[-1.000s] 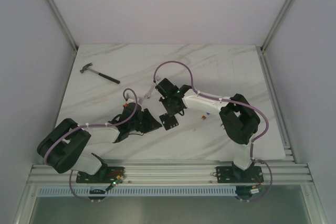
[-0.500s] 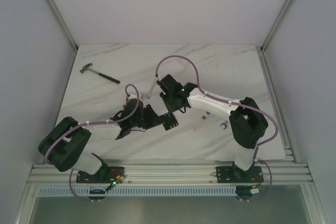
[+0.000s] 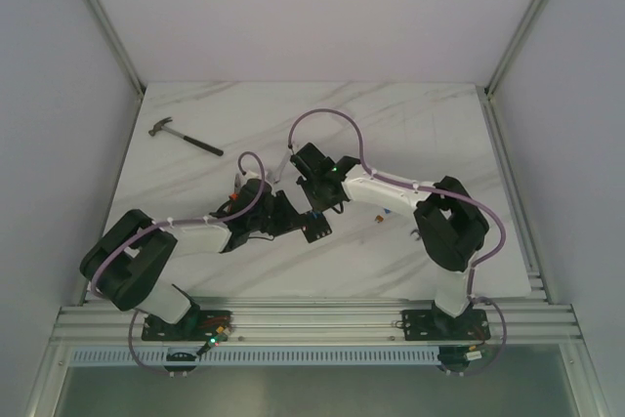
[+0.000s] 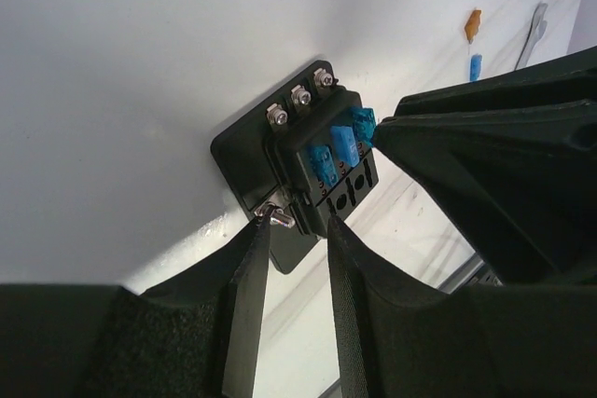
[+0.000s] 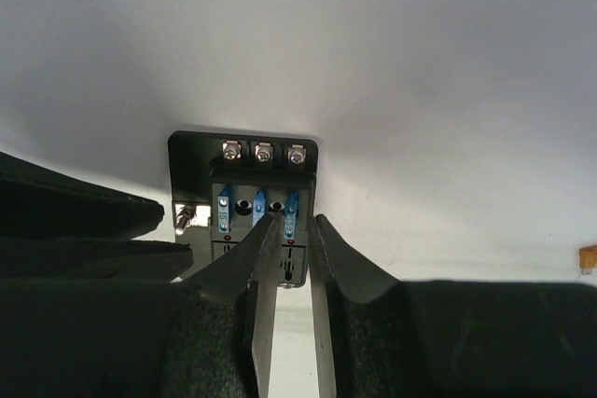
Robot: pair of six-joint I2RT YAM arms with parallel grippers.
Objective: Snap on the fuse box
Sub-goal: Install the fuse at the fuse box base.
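Observation:
The fuse box [image 3: 315, 229] is a black block on a black base plate, lying flat mid-table. The left wrist view shows it [image 4: 280, 151] with three screws and three blue fuses; it also shows in the right wrist view [image 5: 191, 160]. My left gripper [image 3: 291, 218] is open at the box's left end, and its fingertips [image 4: 257, 230] reach the box's near edge by a metal stud. My right gripper [image 3: 318, 208] is narrowly open just above the box. Its fingertips [image 5: 269, 223] flank the right-hand blue fuse [image 5: 292, 204]. I cannot tell whether they touch it.
A hammer [image 3: 186, 138] lies at the far left. A small wrench [image 3: 277, 173] lies behind the arms and shows in the left wrist view [image 4: 536, 30]. Loose amber [image 4: 473, 23] and blue [image 4: 476, 66] fuses lie right of the box [image 3: 381, 214].
My left arm has moved only slightly, its gripper staying at the fuse box's left end. My right gripper has stayed over the box with only small shifts.

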